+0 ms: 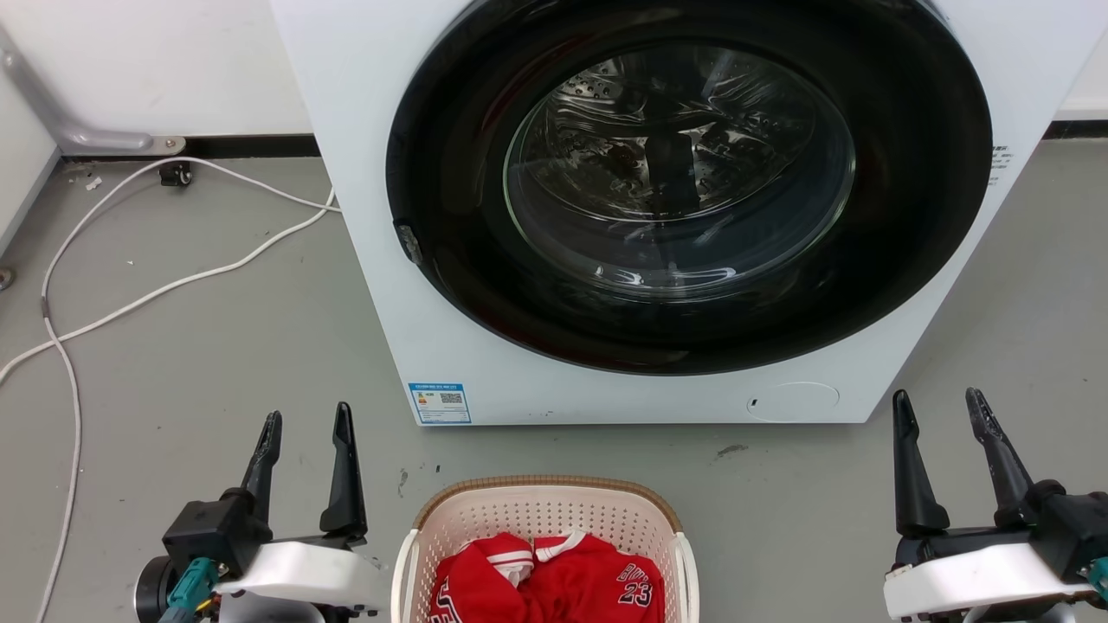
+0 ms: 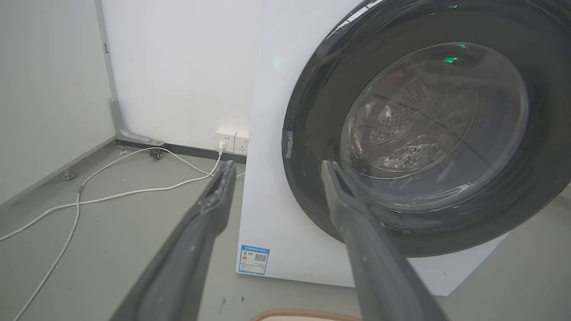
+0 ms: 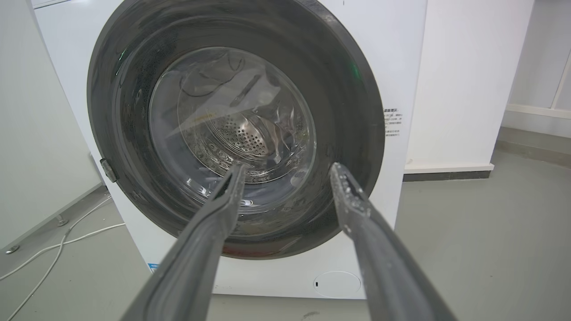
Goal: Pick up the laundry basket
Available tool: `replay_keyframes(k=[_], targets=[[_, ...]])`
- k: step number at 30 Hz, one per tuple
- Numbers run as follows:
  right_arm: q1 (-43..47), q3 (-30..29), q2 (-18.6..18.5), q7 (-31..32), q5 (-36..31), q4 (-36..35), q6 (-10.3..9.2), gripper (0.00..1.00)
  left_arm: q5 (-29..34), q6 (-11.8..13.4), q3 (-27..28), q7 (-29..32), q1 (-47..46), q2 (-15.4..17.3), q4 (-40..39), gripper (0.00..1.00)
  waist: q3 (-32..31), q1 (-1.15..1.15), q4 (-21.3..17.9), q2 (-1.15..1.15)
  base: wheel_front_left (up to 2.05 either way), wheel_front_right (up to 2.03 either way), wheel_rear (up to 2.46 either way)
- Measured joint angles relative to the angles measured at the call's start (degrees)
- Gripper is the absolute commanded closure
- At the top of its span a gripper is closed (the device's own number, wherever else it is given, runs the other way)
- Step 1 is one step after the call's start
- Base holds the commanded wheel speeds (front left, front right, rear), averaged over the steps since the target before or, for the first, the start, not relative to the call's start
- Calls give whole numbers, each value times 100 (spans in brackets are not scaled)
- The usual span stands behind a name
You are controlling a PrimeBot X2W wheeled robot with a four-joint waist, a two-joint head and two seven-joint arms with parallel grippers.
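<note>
The laundry basket (image 1: 485, 519) stands on the floor at the bottom middle of the head view, cream and perforated, with a brown woven-look rim and white side handles. Red clothes (image 1: 554, 580) lie inside it. A strip of its brown rim (image 2: 303, 316) shows at the bottom edge of the left wrist view. My left gripper (image 1: 309, 417) is open, left of the basket and apart from it. My right gripper (image 1: 941, 401) is open too, well off to the basket's right. Both point toward the washer, holding nothing; they also show as left gripper (image 2: 276, 168) and right gripper (image 3: 287, 170).
A white front-loading washer (image 1: 372, 216) with a shut dark round door (image 1: 688, 186) stands just beyond the basket. White cables (image 1: 173, 285) trail over the grey floor at the left, running to wall sockets (image 2: 234, 141). A wall and a skirting (image 3: 448, 171) lie to the washer's right.
</note>
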Motion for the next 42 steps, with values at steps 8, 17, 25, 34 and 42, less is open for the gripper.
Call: replay_keyframes(k=[8,17,25,34,42], targets=[[50,36,0,-93,-261,-23,1,0,321,25,3,-78,60,2,-3,0,-20,0,-23,0,0,0,0],[144,73,-1,-197,-505,-4,1,0,699,44,12,-180,120,4,-2,0,-35,0,-32,0,0,0,0],[172,65,-2,-244,-619,70,1,0,856,81,4,-212,157,4,37,0,-48,0,-24,0,0,0,0],[190,90,-2,-244,-582,142,1,0,838,85,15,-227,177,5,83,0,-65,0,-14,0,0,0,0],[190,96,-2,-244,-531,157,1,0,862,99,16,-227,181,5,97,0,-68,0,-27,0,0,0,0]])
